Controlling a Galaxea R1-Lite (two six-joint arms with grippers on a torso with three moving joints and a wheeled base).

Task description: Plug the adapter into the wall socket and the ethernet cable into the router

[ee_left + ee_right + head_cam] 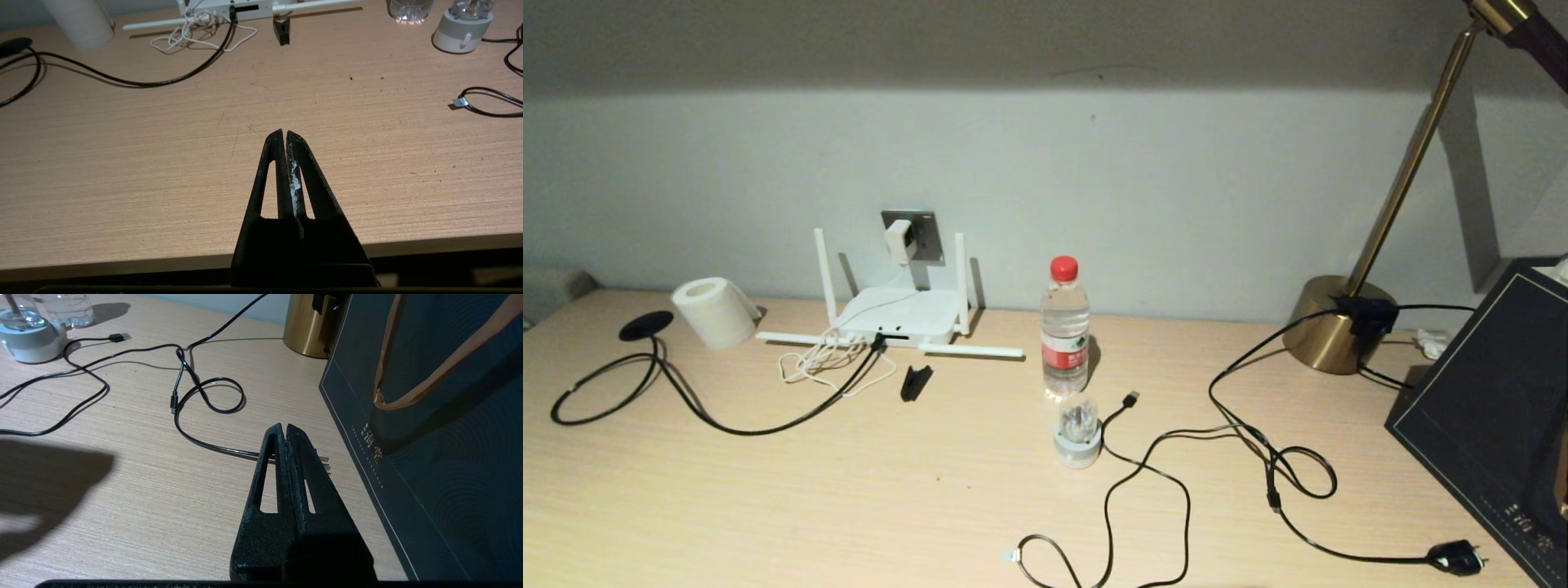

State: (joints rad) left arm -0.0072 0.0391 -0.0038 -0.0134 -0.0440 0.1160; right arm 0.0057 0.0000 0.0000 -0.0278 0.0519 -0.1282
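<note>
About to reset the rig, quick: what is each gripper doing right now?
Left gripper: shut, empty, above the bare table.
Right gripper: shut, empty, beside the dark bag.

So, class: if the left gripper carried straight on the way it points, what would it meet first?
Probably bare table first, then the small black clip before the router; depth is unclear.

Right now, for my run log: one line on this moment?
adapter: in wall socket | ethernet cable: in router | left gripper: shut, empty | right gripper: shut, empty
</note>
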